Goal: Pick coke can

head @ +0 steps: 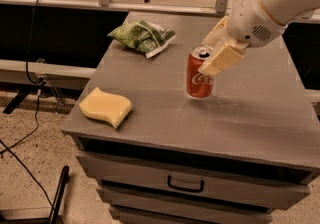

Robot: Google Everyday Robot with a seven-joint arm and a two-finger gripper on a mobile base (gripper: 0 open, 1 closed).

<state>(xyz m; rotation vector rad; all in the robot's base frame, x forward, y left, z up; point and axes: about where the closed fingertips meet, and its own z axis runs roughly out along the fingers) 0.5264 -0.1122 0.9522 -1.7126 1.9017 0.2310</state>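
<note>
Single view, so no overlap to report. Camera sits high on the near side of the grey cabinet [250, 118] and looks down and away across its top. Range is close: the top fills most of the frame, with the drawer handle [185, 186] at the bottom, floor at near left and a rail along the far edge. The cabinet's right edge is cropped. The arm enters from the far right. The gripper [203, 58] is at the coke can [199, 80], just right of centre. Yellow sponge [105, 107] sits near left, green bag [142, 36] far left.
</note>
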